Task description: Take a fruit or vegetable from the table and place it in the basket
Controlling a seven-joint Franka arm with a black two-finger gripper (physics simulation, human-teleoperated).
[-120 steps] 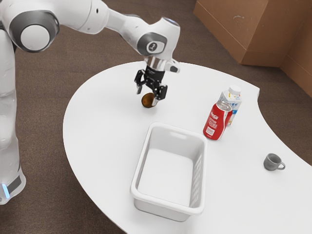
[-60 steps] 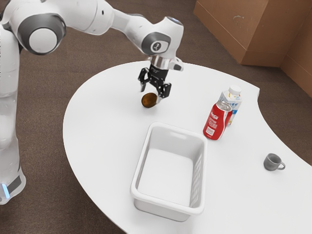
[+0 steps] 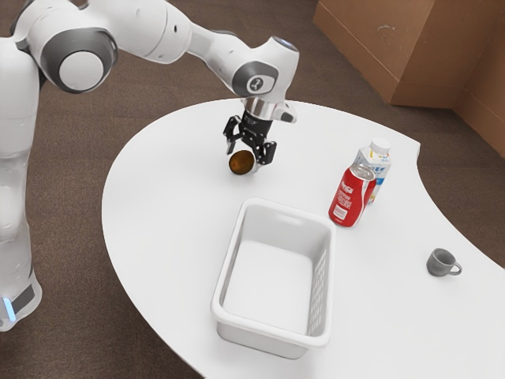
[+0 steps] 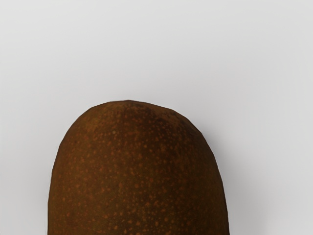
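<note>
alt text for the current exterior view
A robot arm holds its open end effector at a brown fruit on a white table; nearer the camera sits an empty basket, with a red can, carton and gray mug toward the right.

On the white, curved-edge desk [image 3: 158, 209] — a brown, speckled fruit [image 3: 241, 163] near the head of a white, open-topped basket [image 3: 268, 335]. Toward the exterior view's right, a red soda can [image 3: 350, 199], upright, close in front of a white-capped carton [image 3: 379, 160], contact between them unclear. Farther along — a small gray mug [image 3: 439, 263], upright, handle toward the exterior view's right.
</note>
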